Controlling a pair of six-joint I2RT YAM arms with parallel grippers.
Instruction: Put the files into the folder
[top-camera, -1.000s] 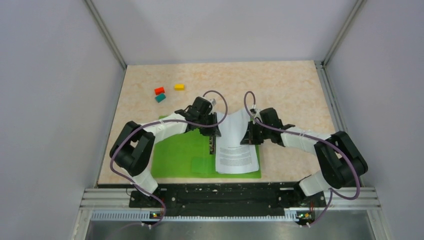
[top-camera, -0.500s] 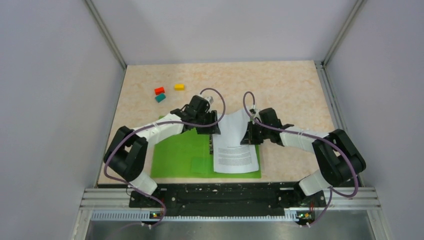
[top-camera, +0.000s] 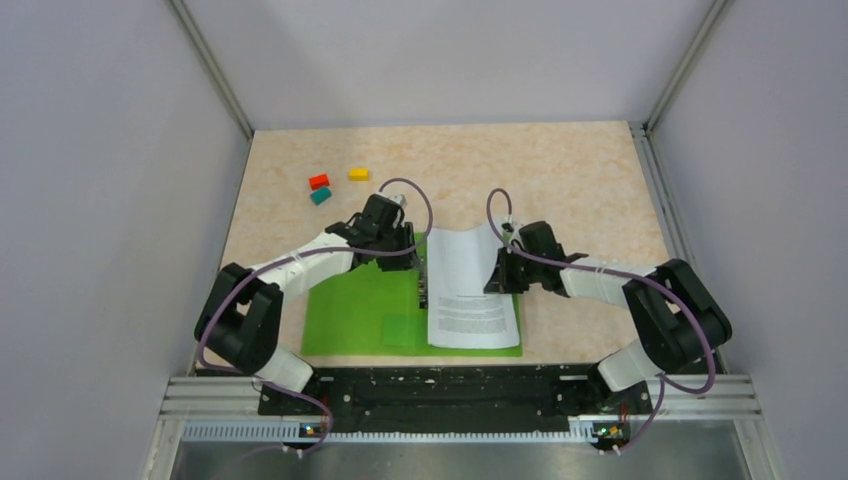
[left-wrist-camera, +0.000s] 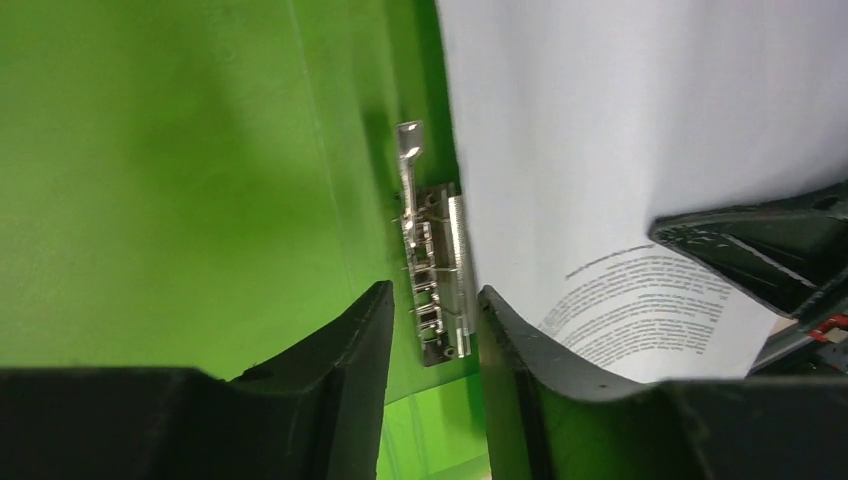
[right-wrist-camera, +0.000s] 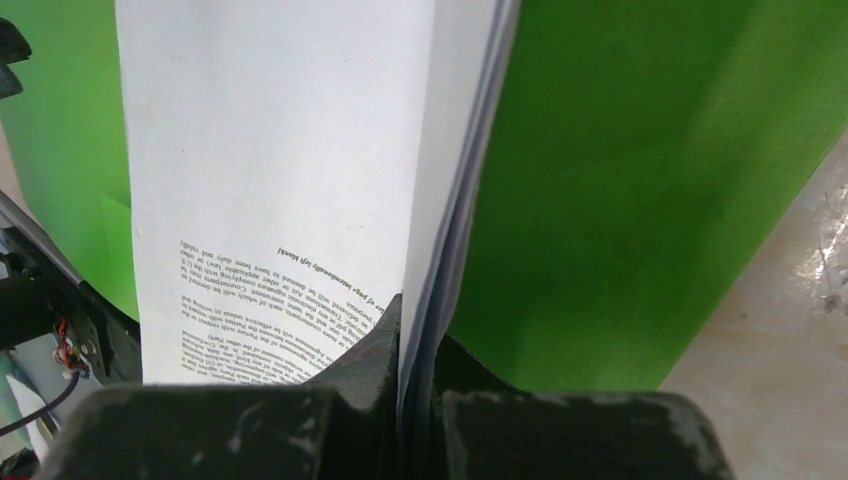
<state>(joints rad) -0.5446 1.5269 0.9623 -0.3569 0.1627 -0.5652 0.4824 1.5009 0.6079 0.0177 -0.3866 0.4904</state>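
Left tool (left-wrist-camera: 432, 300) farther left, apart above clip (left-wrist-camera: 436, 250); files (right-wrist-camera: 280, 150) clamped in right tool (right-wrist-camera: 415, 335)

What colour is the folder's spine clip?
Shiny silver; the clip shows best in the left wrist view, against the green folder.

fine print on files (right-wrist-camera: 280, 180), not legible

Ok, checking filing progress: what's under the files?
The open folder lies under the files; its clip shows beside their left edge. The right gripper pinches their right edge. Whatever lies on the folder beneath the sheets is covered.
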